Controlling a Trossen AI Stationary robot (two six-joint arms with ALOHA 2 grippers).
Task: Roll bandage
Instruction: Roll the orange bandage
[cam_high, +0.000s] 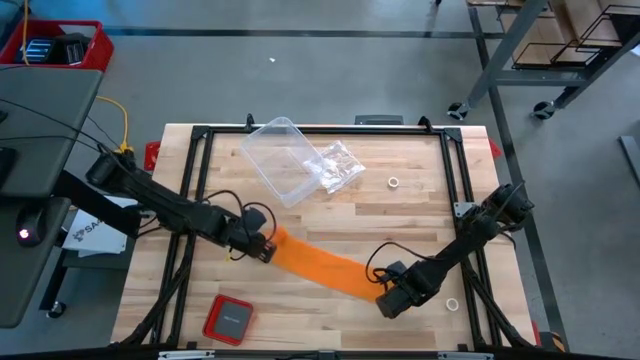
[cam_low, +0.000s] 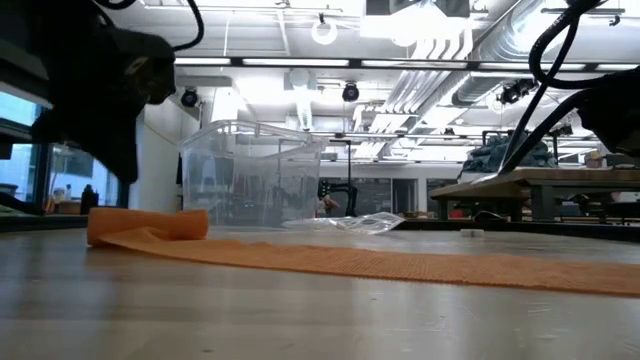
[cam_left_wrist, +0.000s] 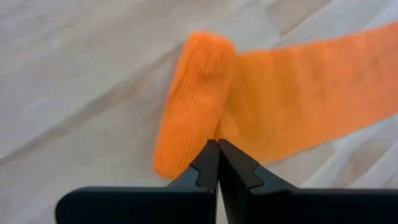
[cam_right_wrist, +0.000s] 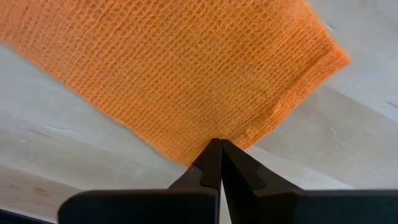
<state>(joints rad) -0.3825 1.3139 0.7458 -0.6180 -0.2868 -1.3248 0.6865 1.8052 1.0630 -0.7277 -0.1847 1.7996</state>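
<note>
Just ahead of my left gripper (cam_left_wrist: 217, 146) the bright orange bandage (cam_left_wrist: 273, 99) is soft, matt cloth with a fine ribbed knit, its near end folded into a plump, fuzzy roll. At my right gripper (cam_right_wrist: 220, 146) the same cloth shows an open, gauze-like weave with a slightly frayed edge. Both grippers' fingers (cam_left_wrist: 239, 171) look like smooth, matt black plastic. Under them the pale wooden table top (cam_high: 400, 215) is smooth planking with a low sheen. Well beyond both grippers sits a clear, glossy plastic tub (cam_high: 275, 155) beside a crinkled, shiny clear plastic bag (cam_high: 335, 165).
</note>
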